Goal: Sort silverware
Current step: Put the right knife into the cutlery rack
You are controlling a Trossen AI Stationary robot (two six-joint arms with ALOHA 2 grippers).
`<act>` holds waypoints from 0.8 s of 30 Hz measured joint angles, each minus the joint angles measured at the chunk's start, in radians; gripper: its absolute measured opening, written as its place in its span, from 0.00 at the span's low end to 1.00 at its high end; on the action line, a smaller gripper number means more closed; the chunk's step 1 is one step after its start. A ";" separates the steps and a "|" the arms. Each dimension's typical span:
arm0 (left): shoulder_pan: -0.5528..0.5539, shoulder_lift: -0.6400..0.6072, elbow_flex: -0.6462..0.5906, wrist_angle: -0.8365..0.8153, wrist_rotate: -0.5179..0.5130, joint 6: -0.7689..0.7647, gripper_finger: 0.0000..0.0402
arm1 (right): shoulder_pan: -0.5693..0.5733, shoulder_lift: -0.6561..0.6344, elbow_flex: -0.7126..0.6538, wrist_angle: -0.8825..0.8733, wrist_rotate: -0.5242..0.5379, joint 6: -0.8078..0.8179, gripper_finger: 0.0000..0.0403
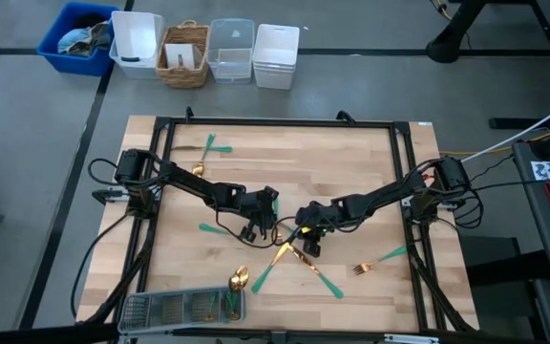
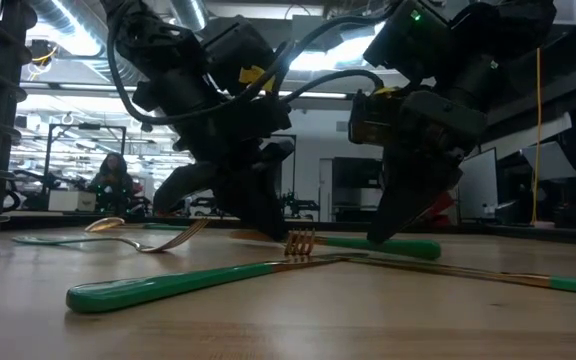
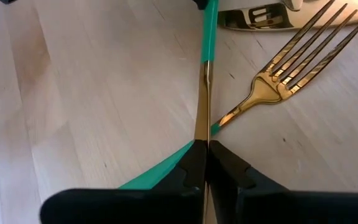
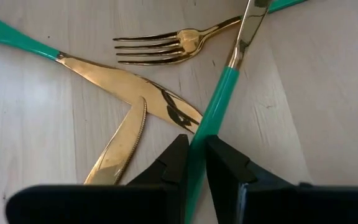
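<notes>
Gold-headed, teal-handled silverware [image 1: 289, 256] mostly lay loose on pale wooden table [image 1: 351, 162], crossed pile near middle. Few pieces already sat in grey mesh tray [image 1: 175, 306] at front edge. Left gripper [image 3: 202, 171] pinched shut on one thin gold piece [image 3: 202, 99]. Right gripper [image 4: 192, 163] clamped its teal handle [image 4: 215, 115]. Sorting barely begun.

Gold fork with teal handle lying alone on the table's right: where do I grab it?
Take the gold fork by its slim teal handle, mid-length, straight down from above, jaws across it: it lies flat on the wooden table, clear of other pieces.
</notes>
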 joint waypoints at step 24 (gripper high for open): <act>0.000 0.001 0.000 0.001 0.004 -0.106 0.00 | -0.002 -0.001 0.012 -0.015 0.022 0.091 0.16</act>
